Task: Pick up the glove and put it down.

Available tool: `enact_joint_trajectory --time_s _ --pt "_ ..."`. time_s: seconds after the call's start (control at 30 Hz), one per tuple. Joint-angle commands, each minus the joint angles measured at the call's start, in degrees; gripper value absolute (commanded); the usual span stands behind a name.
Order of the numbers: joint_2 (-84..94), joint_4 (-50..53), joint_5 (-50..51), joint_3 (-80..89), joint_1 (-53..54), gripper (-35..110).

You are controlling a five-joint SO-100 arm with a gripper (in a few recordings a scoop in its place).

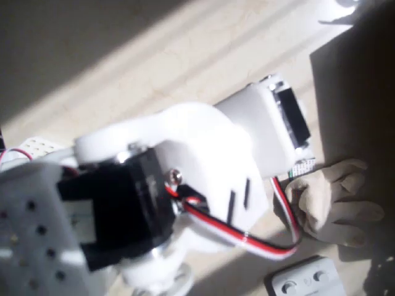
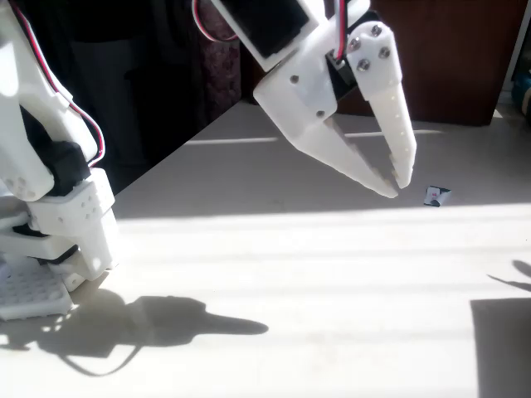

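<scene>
The beige glove (image 1: 336, 200) lies on the pale table (image 1: 185, 55) at the right of the overhead view, stubby fingers pointing right, its cuff end partly covered by my white arm (image 1: 203, 166) and the red-white-black cable. In the fixed view my gripper (image 2: 397, 187) hangs above the table, pointing down and right. Its white fingers (image 2: 353, 162) meet at the tips with nothing between them.
A small green-and-white card (image 1: 302, 166) lies just above the glove, and another small card (image 2: 435, 196) shows beyond the fingertips in the fixed view. A white box with round buttons (image 1: 305, 280) sits at the bottom right. The arm's base (image 2: 58, 224) stands at the left. A dark panel (image 1: 355, 92) borders the right.
</scene>
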Motion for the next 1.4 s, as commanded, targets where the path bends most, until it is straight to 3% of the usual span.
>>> enact_joint_trajectory --time_s 0.0,0.7,1.37 --pt "11.43 -0.70 0.35 9.14 -0.18 1" --pt "70.75 -0.70 0.18 57.66 -0.18 1" --pt "71.89 0.09 0.26 67.24 -0.18 0"
